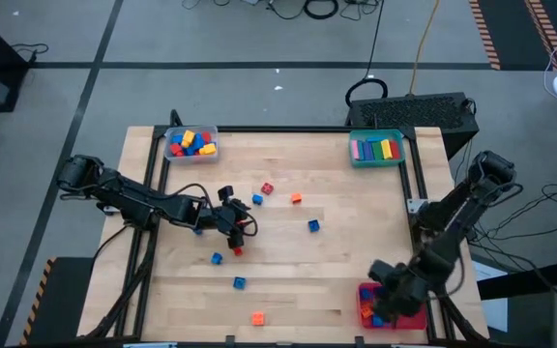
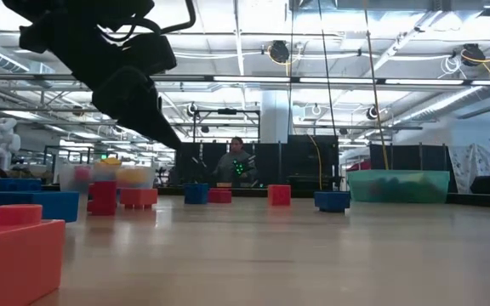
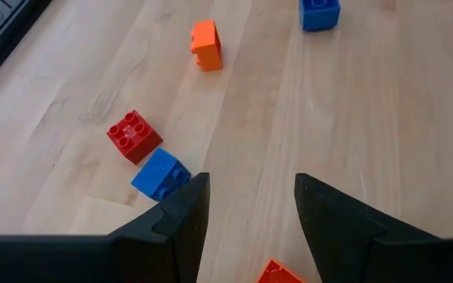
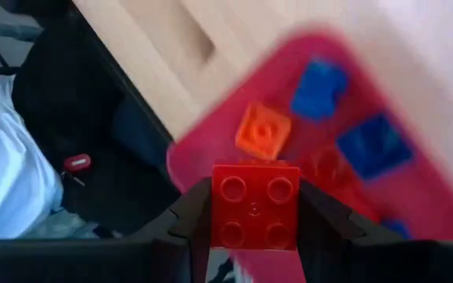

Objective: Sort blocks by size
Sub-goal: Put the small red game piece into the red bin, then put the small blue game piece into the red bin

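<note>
red block (image 4: 255, 212) gripped studs-up in right claw (image 4: 255, 224) over red tray (image 4: 415, 196); left claw (image 3: 246, 216) released.

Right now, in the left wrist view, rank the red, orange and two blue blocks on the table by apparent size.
1. Red block and the nearer blue block: look alike.
2. Orange block and the far blue block: smaller-looking, but farther from the camera and the blue one is cut off, so actual sizes may match.

I see a red block (image 4: 255, 213) with four studs between the dark fingers of my right tool (image 4: 255, 228), over a red tray (image 4: 415, 204) holding blue and orange cubes. My left tool (image 3: 250, 228) is black; below it lie red, blue and orange blocks (image 3: 135, 136) on the pale wood table (image 1: 356, 242).
</note>
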Robot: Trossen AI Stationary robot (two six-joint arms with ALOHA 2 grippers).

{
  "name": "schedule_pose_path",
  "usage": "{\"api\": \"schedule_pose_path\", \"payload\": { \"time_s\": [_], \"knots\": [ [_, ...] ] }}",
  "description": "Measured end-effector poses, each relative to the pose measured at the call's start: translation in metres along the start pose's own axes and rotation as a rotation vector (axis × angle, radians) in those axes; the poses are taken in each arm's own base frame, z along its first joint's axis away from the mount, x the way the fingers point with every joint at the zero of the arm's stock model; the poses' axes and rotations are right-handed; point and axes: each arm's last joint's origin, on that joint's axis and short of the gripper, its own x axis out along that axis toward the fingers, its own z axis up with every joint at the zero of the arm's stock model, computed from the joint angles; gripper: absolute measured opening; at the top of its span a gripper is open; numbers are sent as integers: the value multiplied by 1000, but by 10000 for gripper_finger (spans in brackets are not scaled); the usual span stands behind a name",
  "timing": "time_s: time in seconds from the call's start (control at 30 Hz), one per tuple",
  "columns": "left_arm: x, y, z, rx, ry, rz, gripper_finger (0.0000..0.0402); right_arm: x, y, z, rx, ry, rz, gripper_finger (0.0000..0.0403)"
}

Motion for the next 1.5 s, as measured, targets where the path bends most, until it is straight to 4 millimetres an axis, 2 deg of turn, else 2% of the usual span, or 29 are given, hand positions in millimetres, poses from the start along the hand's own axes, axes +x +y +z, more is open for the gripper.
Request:
{"api": "schedule_pose_path", "payload": {
  "time_s": [0.1, 0.23, 0.43, 0.63, 0.77, 0.9, 1.03, 1.13, 1.5],
  "knots": [
    [0, 0, 0, -2, -4, 0, 189, 6, -3, -11, 51, 16, -32, 127],
    [0, 0, 0, -2, -4, 0, 189, 20, -9, -16, 115, -2, -122, 133],
    [0, 0, 1, -7, -10, -1, 189, 37, -12, -15, 151, -29, -196, 179],
    [0, 0, 1, -30, -12, 4, 189, 35, -12, -15, 182, -25, -187, 215],
    [0, 0, 1, -29, -12, 5, 189, 28, -9, -13, 155, -35, -157, 218],
    [0, 0, 1, -30, -13, 6, 189, 14, 5, -8, 69, -112, -78, 214],
    [0, 1, 2, -27, -25, 27, 189, -4, 20, 6, -24, -270, -12, 211],
    [0, 1, 4, -36, -39, 28, 189, -13, 25, 25, -66, -405, -39, 210],
    [1, 2, 4, -44, -38, 28, 189, -26, 13, 112, -19, -607, -226, 210]
  ]
}}
